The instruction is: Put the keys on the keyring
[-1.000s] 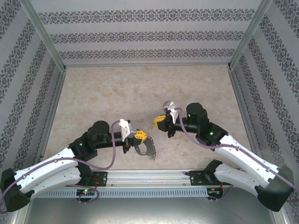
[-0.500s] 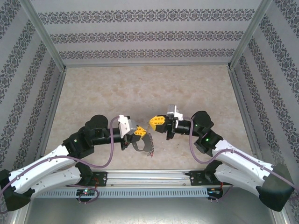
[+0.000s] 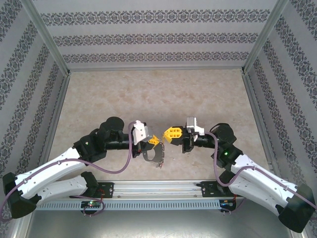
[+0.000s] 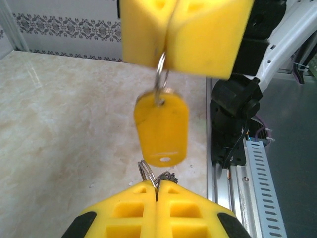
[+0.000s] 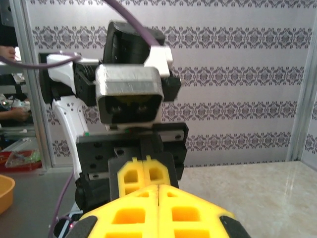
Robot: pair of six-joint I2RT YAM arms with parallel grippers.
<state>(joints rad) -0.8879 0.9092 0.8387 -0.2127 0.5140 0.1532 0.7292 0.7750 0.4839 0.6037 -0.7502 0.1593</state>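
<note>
While hovering above the worktop's near edge, clamping keyring in left gripper and yellow key tag, by its loop, in right gripper; risks dropping either if tugged apart.

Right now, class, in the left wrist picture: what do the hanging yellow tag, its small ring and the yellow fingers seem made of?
Yellow tag: likely plastic; smooth, faintly glossy, even opaque colour, rounded edges.
Small ring: metal; thin silvery wire with bright glints.
Fingers: probably matte plastic; dull yellow with square hollows; foam cannot be excluded.
</note>
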